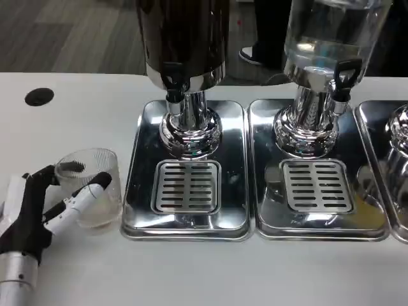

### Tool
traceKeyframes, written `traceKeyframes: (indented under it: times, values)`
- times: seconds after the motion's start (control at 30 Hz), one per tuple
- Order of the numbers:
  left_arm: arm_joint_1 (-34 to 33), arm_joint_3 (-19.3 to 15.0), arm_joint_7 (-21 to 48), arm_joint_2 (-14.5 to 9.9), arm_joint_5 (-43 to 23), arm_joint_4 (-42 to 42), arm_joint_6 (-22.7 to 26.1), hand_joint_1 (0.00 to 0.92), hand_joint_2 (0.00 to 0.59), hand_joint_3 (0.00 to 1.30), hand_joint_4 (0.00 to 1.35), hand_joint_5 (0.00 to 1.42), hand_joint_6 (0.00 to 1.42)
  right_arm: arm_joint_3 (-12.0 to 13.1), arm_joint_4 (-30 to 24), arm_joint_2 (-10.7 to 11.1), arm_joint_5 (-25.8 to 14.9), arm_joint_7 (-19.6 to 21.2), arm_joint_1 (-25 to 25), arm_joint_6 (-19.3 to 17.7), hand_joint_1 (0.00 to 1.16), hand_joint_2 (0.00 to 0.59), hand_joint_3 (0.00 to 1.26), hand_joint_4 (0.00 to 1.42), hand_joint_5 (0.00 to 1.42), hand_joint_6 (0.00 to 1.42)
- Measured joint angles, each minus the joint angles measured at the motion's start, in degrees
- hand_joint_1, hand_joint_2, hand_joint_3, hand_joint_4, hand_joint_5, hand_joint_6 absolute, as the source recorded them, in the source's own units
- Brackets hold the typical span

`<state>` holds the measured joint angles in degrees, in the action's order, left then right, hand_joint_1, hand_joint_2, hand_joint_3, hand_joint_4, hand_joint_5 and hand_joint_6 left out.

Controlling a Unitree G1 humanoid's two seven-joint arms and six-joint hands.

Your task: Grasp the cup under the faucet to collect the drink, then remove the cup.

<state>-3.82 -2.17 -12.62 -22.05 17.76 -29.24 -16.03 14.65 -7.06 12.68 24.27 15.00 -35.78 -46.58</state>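
Observation:
A clear ribbed plastic cup (94, 186) stands upright on the white table, just left of the left drip tray (137, 191). My left hand (48, 207) wraps around it from the left: a black-tipped finger crosses its front and the thumb lies against its far rim. The hand grips the cup. The dark drink dispenser's faucet (173, 89) hangs above the tray's slotted grate (187, 187), to the right of the cup and farther back. Nothing stands on that grate.
A second dispenser with clear liquid has its black tap (343, 80) over another chrome tray and grate (317, 186). A third tray's edge (382, 146) is at the far right. A black hole (39, 96) marks the table at back left.

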Motion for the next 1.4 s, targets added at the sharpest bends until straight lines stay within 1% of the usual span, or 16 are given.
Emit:
traceKeyframes:
  times: [0.2,0.43,0.53,0.73,0.8,0.87,1.03,1.4]
  values:
    - [0.26,-0.29,0.31,0.62,-1.40,1.75,0.00,0.287,0.194,0.49,0.53,0.26,0.00,0.05,-0.02,-0.44,0.00,-0.07,-0.28,-0.15,0.69,0.540,0.41,0.34,0.26,0.16]
    - [0.29,-0.86,0.60,1.13,-1.49,4.19,0.16,0.294,0.198,0.48,0.52,0.27,0.00,0.35,-0.02,-0.59,0.00,-0.19,-0.44,-0.42,0.69,0.540,0.41,0.34,0.26,0.16]
    - [-0.03,-0.83,0.60,2.03,-1.37,5.22,0.31,0.297,0.199,0.48,0.52,0.27,0.00,0.43,-0.11,-0.65,0.00,-0.28,-0.52,-0.47,0.69,0.540,0.41,0.34,0.26,0.16]
    - [-1.55,1.30,0.59,3.07,0.90,5.47,0.98,0.298,0.201,0.47,0.51,0.27,0.00,0.77,-0.13,-0.69,-0.14,-0.54,-0.71,-0.65,0.69,0.540,0.41,0.34,0.26,0.16]
    - [-2.09,2.67,0.59,3.52,2.13,5.47,1.22,0.298,0.203,0.47,0.51,0.27,0.00,1.05,-0.13,-0.70,-1.13,-0.58,-0.79,-0.77,0.69,0.540,0.41,0.34,0.26,0.16]
    - [-2.38,3.27,0.59,3.89,2.95,5.35,1.25,0.300,0.206,0.47,0.51,0.27,0.00,1.11,-0.13,-0.70,-1.22,-0.59,-0.82,-0.78,0.69,0.540,0.41,0.34,0.26,0.16]
    - [-3.31,5.01,0.19,4.95,4.14,3.30,1.24,0.303,0.210,0.46,0.51,0.27,0.00,1.13,-0.12,-0.70,-1.37,-0.64,-0.51,-0.80,0.69,0.540,0.41,0.34,0.26,0.16]
    - [-3.86,6.26,-1.75,5.15,5.13,2.14,0.58,0.309,0.215,0.46,0.51,0.27,0.00,1.13,-0.03,-0.70,-1.42,-0.99,-0.04,-0.79,0.69,0.540,0.41,0.34,0.27,0.16]
